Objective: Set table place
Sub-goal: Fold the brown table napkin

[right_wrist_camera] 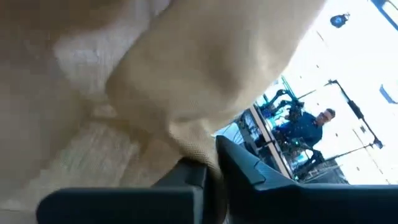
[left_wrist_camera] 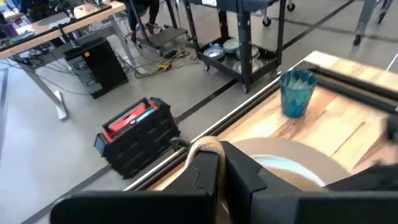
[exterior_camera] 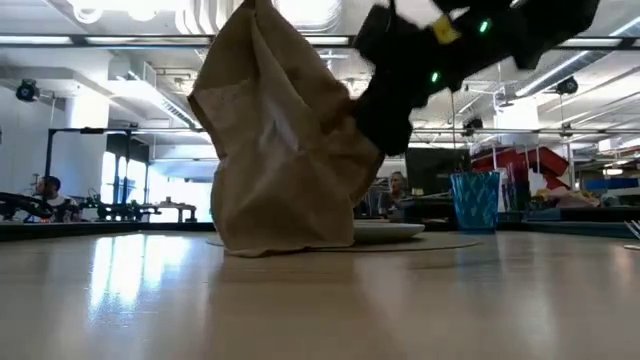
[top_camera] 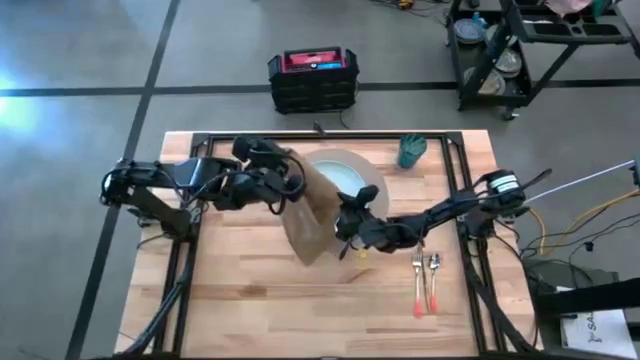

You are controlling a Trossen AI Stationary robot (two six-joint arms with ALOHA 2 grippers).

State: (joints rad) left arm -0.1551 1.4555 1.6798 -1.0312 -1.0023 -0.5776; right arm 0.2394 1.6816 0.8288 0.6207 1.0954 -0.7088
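Observation:
A brown cloth napkin (top_camera: 312, 215) hangs over the near left part of the round tan mat (top_camera: 375, 172) and pale blue-green plate (top_camera: 345, 175). My left gripper (top_camera: 295, 182) is shut on its top. My right gripper (top_camera: 350, 225) is shut on its right side, lower down. The napkin's lower end (exterior_camera: 285, 240) rests on the table (top_camera: 250, 300). A teal cup (top_camera: 412, 150) stands upright at the far right of the mat. An orange-handled fork (top_camera: 418, 282) and spoon (top_camera: 434, 282) lie side by side on the table, near right. My left gripper pinches a bunched bit of the napkin's top end (left_wrist_camera: 205, 148) between its two fingers, coming from the table's left. The cloth hangs below the fingers in loose folds. Its lower end lies on the table. My right gripper pinches the napkin's right-hand edge (right_wrist_camera: 196, 149) between its two fingers, coming from the table's right, partway down the cloth. One layer or several, I cannot tell. The cloth bulges slack above the fingers.
A black rail frame (top_camera: 330, 137) runs around the working area on the table. Bare wood lies toward the near edge (top_camera: 300, 320). A black and red crate (top_camera: 312, 78) and a black cart (top_camera: 530, 50) stand on the floor beyond the far edge.

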